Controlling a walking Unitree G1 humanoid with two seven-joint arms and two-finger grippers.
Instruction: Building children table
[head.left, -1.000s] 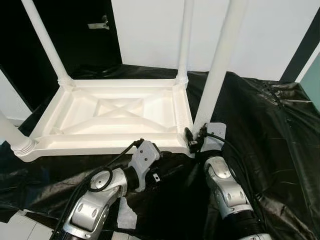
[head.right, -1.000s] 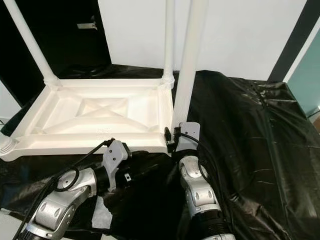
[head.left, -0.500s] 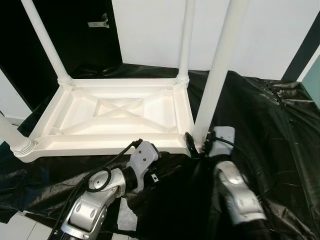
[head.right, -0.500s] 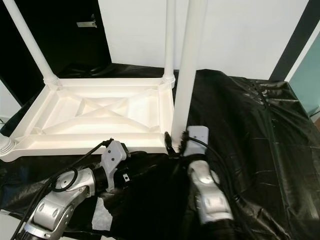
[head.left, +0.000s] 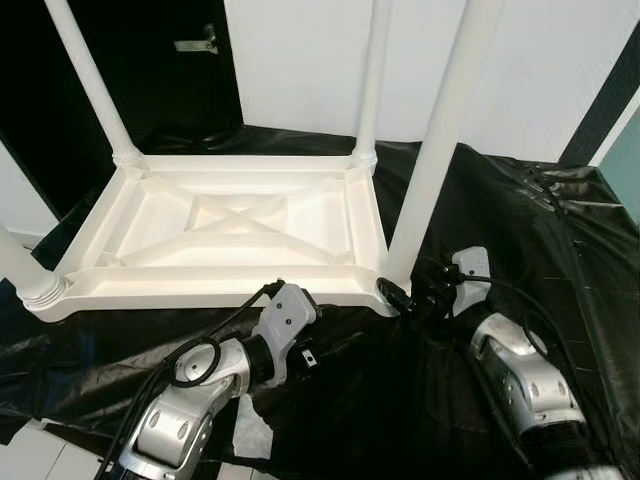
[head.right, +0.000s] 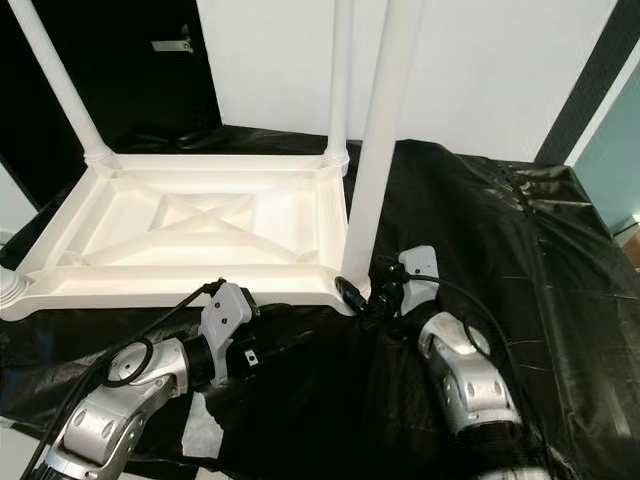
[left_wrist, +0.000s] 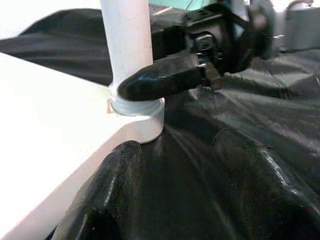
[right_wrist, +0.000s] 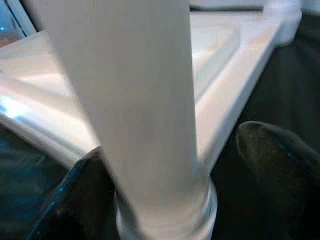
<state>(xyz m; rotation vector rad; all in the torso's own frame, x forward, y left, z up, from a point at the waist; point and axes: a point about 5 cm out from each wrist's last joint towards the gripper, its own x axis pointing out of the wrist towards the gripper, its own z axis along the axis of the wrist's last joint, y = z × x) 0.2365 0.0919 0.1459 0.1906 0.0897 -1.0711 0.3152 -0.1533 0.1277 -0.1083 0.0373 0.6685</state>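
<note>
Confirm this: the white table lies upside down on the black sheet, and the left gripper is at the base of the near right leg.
Not quite: it is the right gripper at the base of that leg, as the left wrist view and left eye view show. The left gripper is held above the black sheet by the corner. The white table does lie upside down on the sheet.

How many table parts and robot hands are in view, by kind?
White upside-down tabletop: 1
White table legs fitted at its corners: 4
Robot hands, left hand and right hand: 2
Total: 7
</note>
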